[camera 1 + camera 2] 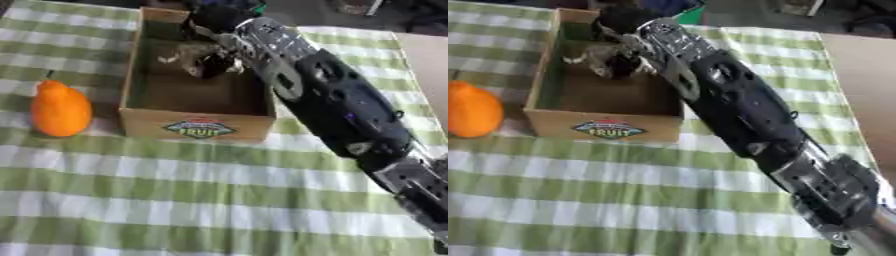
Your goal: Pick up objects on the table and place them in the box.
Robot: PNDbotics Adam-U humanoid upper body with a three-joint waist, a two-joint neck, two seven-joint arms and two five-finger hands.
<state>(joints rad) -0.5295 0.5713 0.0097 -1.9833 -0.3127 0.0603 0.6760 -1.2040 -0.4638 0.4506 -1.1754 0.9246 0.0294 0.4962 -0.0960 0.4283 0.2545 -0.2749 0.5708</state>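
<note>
Green-and-white checked cloth covers desk [175,210]. Right hand [206,57] inside open cardboard box [197,125], finger state unclear. Orange pear-shaped fruit [59,109] just left of box.

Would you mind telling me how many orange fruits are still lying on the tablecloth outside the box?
1: an orange fruit lies on the tablecloth just left of the box. The robot hand and arm cover part of the box, so something may be hidden there.
</note>
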